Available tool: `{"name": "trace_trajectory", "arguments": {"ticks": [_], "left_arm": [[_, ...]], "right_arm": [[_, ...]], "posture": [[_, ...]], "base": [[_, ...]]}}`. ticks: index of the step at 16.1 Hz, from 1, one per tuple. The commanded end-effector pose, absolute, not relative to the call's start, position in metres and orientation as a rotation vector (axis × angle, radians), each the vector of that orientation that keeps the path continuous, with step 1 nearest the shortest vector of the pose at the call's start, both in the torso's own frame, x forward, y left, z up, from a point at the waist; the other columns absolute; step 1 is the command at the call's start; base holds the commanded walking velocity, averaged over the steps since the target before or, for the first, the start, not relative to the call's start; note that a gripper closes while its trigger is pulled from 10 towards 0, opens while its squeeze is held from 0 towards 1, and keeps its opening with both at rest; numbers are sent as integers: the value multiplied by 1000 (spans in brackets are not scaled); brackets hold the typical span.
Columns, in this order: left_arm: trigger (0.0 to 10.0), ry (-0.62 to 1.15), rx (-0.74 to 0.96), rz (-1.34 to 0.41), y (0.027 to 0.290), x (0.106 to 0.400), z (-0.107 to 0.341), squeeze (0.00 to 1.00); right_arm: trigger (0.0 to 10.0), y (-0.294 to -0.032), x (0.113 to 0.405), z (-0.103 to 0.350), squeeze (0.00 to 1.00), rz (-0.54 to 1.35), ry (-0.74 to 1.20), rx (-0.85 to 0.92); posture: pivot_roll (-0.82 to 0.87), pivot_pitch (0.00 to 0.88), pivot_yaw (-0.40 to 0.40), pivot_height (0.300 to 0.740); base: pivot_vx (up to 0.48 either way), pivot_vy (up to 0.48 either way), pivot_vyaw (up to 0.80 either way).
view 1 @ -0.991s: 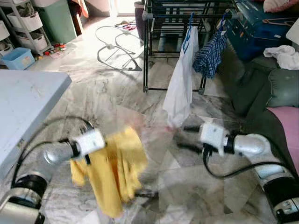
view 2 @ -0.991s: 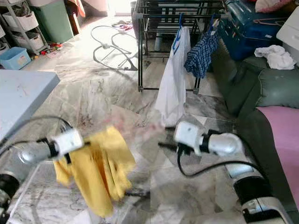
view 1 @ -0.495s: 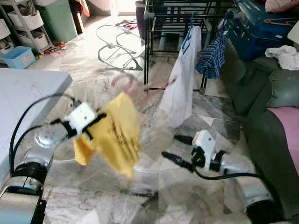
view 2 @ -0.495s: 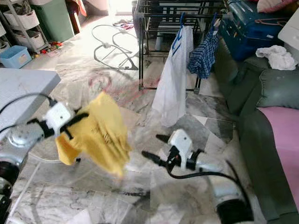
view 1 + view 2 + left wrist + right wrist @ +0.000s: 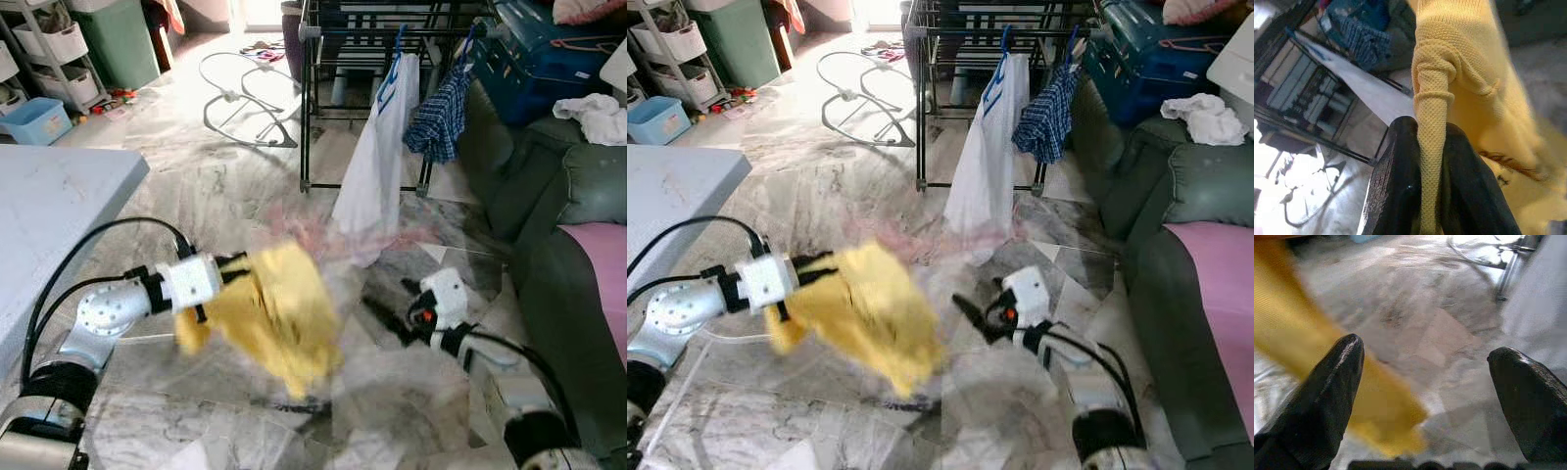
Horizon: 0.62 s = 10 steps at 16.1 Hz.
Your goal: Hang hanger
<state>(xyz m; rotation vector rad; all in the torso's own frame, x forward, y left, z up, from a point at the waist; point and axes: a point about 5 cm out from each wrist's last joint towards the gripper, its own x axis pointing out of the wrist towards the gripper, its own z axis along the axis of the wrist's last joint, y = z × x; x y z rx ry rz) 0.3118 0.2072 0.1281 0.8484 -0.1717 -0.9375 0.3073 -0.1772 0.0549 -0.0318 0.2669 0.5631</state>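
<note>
Head cams: I have the left gripper (image 5: pixel 227 277) out front at mid-height, clamped on a yellow knit garment (image 5: pixel 279 315) that hangs blurred over the marble floor (image 5: pixel 196 186). Pink smear above the garment, prob. the hanger; too blurred to confirm. Right gripper (image 5: pixel 390 305) is low, just beside the garment, pointing toward it, fingers spread, nothing between them. Black drying rack (image 5: pixel 323 39) stands well ahead; a white garment (image 5: pixel 377 176) on a blue hanger (image 5: pixel 395 67) and a blue checked garment (image 5: pixel 439 113) hang from it. Grey-green sofa (image 5: pixel 578 186) on my right, white worktop (image 5: pixel 49 206) on my left.

L wrist cam: both black fingers (image 5: pixel 1396 191) pinch a ribbed fold of the yellow knit garment (image 5: pixel 1469 83); rack (image 5: pixel 1308 93) and white garment (image 5: pixel 1366 88) behind.

R wrist cam: fingers (image 5: pixel 1322 401) wide apart, empty; yellow garment (image 5: pixel 1312 357) blurred near one finger, contact cannot be told; marble floor (image 5: pixel 1415 308) beyond.
</note>
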Motion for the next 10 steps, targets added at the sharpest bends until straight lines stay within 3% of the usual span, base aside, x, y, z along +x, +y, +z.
{"name": "trace_trajectory", "arguments": {"ticks": [1, 6, 10], "left_arm": [[0, -266, 904, -924, 209, 314, 146, 0], [0, -482, 878, -920, 181, 318, 174, 0], [0, -609, 798, -905, 153, 320, 191, 0]], "right_arm": [[10000, -180, 308, 51, 169, 528, 295, -30], [10000, -165, 312, 42, 16, 511, 340, 18], [10000, -152, 314, 40, 0, 528, 343, 41]], "posture": [[-87, 81, 30, 740], [-80, 84, 40, 740], [-79, 85, 45, 740]], "base": [[0, 0, 0], [0, 0, 0], [0, 0, 0]]}}
